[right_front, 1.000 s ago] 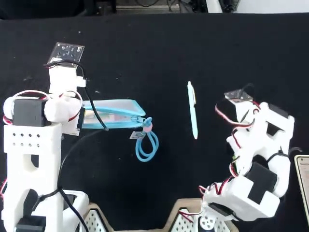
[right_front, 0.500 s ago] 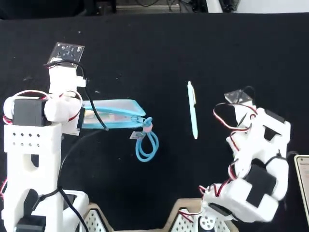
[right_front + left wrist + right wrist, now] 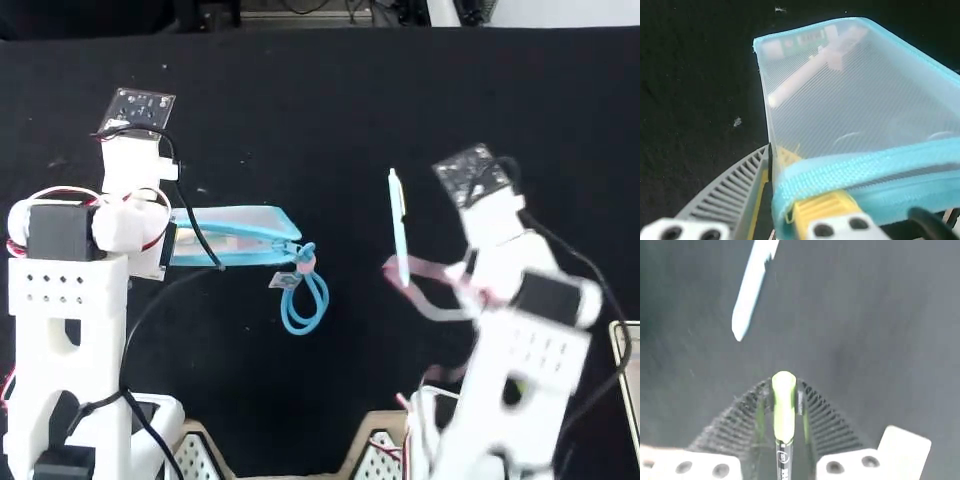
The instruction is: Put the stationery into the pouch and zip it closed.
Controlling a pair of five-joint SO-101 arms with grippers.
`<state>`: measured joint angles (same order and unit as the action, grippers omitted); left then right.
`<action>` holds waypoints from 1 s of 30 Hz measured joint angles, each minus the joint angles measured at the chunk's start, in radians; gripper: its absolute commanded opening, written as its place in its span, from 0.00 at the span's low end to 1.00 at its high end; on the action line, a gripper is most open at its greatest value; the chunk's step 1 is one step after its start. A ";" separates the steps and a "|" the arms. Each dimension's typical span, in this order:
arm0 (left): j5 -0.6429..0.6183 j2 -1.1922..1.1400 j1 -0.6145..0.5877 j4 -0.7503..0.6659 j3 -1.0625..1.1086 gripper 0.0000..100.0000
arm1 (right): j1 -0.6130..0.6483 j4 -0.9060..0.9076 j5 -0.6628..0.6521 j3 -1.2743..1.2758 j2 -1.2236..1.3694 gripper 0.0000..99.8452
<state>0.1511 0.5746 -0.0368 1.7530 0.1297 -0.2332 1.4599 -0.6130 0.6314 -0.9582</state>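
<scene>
A translucent light-blue pouch (image 3: 235,235) lies left of centre, white items showing through its mesh side (image 3: 855,100). My left gripper (image 3: 170,250) is shut on the pouch's left end, with the zipper band pinched at its yellow pad (image 3: 775,170). The zipper pull and a blue loop strap (image 3: 305,300) hang off the pouch's right end. A light-blue pen (image 3: 399,225) lies on the black table right of centre, also ahead of my right gripper (image 3: 752,285). My right gripper (image 3: 784,387) is shut on a black pen with a yellow-green end (image 3: 784,412), raised near the blue pen.
The table is covered in black cloth (image 3: 320,110). A pale card (image 3: 628,370) lies at the right edge. The white arm bases stand along the front edge on both sides.
The right arm has unfolded and risen, swinging forward and left toward the blue pen. The left arm and pouch have not moved.
</scene>
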 measured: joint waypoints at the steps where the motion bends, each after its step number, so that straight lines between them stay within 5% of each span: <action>1: 0.000 0.000 0.000 0.000 0.000 0.03 | 0.071 0.000 0.052 -0.021 -0.058 0.01; 9: 0.000 0.000 0.000 0.000 0.000 0.03 | 0.583 -0.049 0.408 -0.187 -0.315 0.01; 16: 0.000 0.000 0.000 0.000 0.000 0.03 | 0.901 -0.212 0.485 -0.187 -0.377 0.01; 30: 0.000 0.000 0.000 0.000 0.000 0.03 | 1.053 -0.598 0.486 -0.114 -0.430 0.01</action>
<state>0.1511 0.5746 -0.0368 1.7530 0.1297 0.8193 0.8615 -0.1266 0.5178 -1.3878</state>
